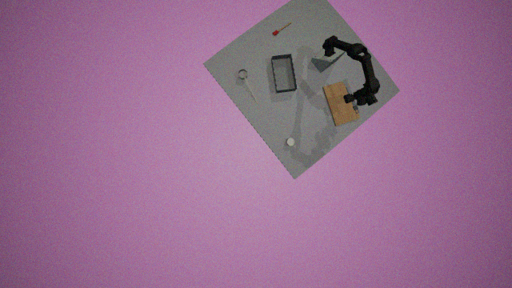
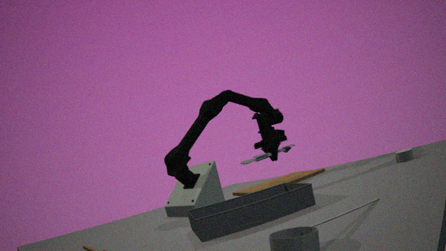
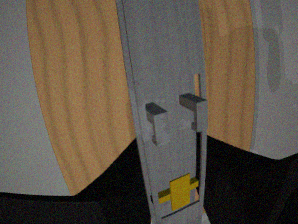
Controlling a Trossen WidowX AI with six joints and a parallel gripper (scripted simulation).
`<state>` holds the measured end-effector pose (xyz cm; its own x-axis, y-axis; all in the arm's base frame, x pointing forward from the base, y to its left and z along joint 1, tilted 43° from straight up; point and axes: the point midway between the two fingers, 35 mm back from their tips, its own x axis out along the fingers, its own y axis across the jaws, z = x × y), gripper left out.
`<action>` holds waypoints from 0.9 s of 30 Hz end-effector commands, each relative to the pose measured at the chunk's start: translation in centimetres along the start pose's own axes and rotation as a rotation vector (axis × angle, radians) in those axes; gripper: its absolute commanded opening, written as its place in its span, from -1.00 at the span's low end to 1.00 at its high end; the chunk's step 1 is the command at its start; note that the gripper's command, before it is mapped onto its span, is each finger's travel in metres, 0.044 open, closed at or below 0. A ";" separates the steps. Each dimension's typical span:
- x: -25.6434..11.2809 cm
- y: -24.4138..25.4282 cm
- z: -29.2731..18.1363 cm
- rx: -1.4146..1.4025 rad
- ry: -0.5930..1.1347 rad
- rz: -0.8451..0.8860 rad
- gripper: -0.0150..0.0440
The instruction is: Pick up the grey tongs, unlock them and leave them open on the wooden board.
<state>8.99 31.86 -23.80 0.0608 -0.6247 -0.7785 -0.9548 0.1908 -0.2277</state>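
The grey tongs (image 2: 258,158) (image 3: 162,55) hang roughly level above the wooden board (image 1: 338,106) (image 2: 279,181) (image 3: 75,75). My gripper (image 2: 274,155) (image 3: 163,138) is shut on the tongs near their hinge end and points down. In the wrist view the yellow lock piece (image 3: 180,192) sits low, apart from the two grey lugs (image 3: 159,125) (image 3: 196,112). The tongs' arms look close together in the exterior view; whether they are unlocked cannot be told. The arm hides most of them in the top view. The roasting tin (image 1: 296,80) (image 2: 254,217) stands beside the board with nothing across it.
The arm's wedge-shaped base (image 1: 322,64) (image 2: 209,195) stands near the tin and board. A round ring-like container (image 1: 239,76) (image 2: 294,241) with a long thin handle lies beyond the tin. A white cylinder (image 1: 290,142) (image 2: 404,156) and a red-headed brush (image 1: 275,33) stand farther off.
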 end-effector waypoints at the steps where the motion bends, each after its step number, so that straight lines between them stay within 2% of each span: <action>1: 0.5 0.0 0.0 -0.003 -0.005 0.000 -1.00; 27: 4.8 0.0 -0.3 -0.002 -0.035 0.006 -1.00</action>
<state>9.15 28.93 -27.10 0.0609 -0.5989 -0.7985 -0.9553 0.1969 -0.2205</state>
